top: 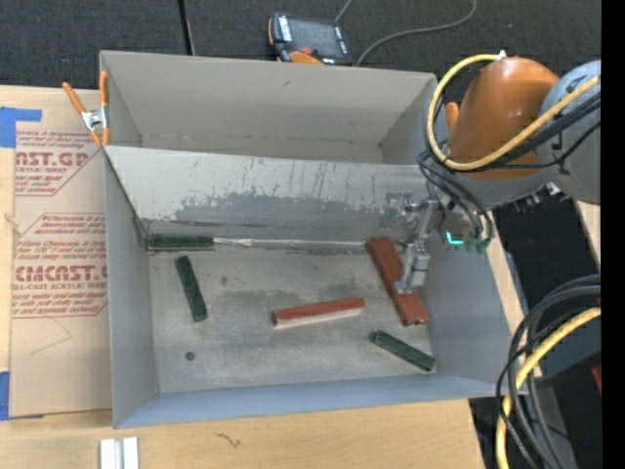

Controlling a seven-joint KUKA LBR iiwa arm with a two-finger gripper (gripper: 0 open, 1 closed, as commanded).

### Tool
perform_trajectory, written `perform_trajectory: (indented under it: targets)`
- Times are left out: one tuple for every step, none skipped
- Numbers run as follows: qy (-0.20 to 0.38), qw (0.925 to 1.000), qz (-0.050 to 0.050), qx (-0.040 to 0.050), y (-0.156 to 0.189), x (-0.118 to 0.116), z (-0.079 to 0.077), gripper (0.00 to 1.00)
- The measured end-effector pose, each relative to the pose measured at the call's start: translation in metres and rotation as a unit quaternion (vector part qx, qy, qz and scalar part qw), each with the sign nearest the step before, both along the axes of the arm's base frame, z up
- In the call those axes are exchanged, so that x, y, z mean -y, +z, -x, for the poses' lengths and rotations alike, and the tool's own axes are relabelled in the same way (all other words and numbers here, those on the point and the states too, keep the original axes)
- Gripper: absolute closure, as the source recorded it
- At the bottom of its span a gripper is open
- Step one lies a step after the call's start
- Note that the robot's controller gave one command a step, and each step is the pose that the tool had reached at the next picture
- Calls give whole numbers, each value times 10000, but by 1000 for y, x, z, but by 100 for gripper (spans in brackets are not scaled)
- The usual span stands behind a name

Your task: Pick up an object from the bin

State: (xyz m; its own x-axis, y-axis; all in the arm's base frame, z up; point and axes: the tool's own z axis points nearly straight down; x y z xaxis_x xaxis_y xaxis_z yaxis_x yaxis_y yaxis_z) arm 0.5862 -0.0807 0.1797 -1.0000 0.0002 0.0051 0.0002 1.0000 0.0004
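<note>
My gripper (pixel 417 265) hangs low at the right side of the bin, right against a red-brown bar (pixel 391 265). That bar lies slanted, running from the back wall toward the right front, and the gripper covers part of its right edge. A second red-brown bar (pixel 317 312) with a pale underside lies flat in the middle of the floor, to the gripper's left. A dark green bar (pixel 402 350) lies in front of the gripper, close to the front right corner.
Another dark green bar (pixel 190 286) lies slanted at the left. A third dark green bar (pixel 179 243) rests along the foot of the back wall. The arm, with its orange cover and yellow cables, comes in over the right rim.
</note>
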Motion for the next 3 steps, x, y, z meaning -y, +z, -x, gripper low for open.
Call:
perform_trajectory:
  targets:
    - [697, 9976, -20, -9, -114, -103, 42, 0]
    - [672, 9977, -3, 30, -110, -99, 39, 100]
    - [368, 9993, -4, 81, 34, -106, 6, 100]
